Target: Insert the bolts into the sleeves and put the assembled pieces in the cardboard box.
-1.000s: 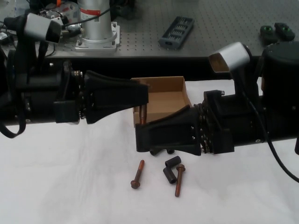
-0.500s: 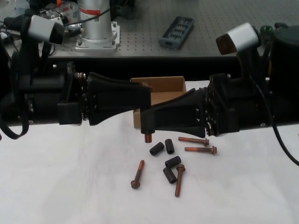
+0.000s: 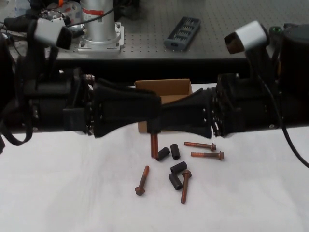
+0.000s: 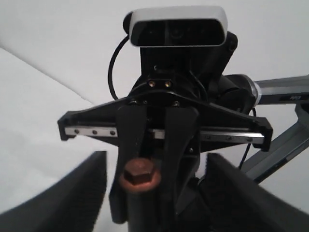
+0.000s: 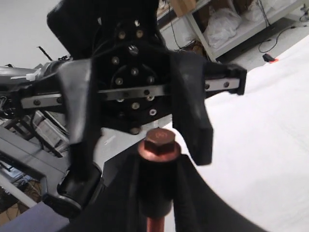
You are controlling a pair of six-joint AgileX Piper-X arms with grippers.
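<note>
Left gripper [image 3: 155, 107] nearer, bolt [image 3: 154, 145] in right gripper [image 3: 157, 124]

Left gripper [image 3: 157, 107], right gripper [image 3: 161, 122] and its bolt [image 3: 154, 146] seemingly bar the cardboard box [image 3: 164, 85].

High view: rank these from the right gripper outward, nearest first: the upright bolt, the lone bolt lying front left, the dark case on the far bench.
1. The upright bolt, held in the right gripper.
2. The lone bolt, on the cloth, front left.
3. The dark case, on the bench far behind.
</note>
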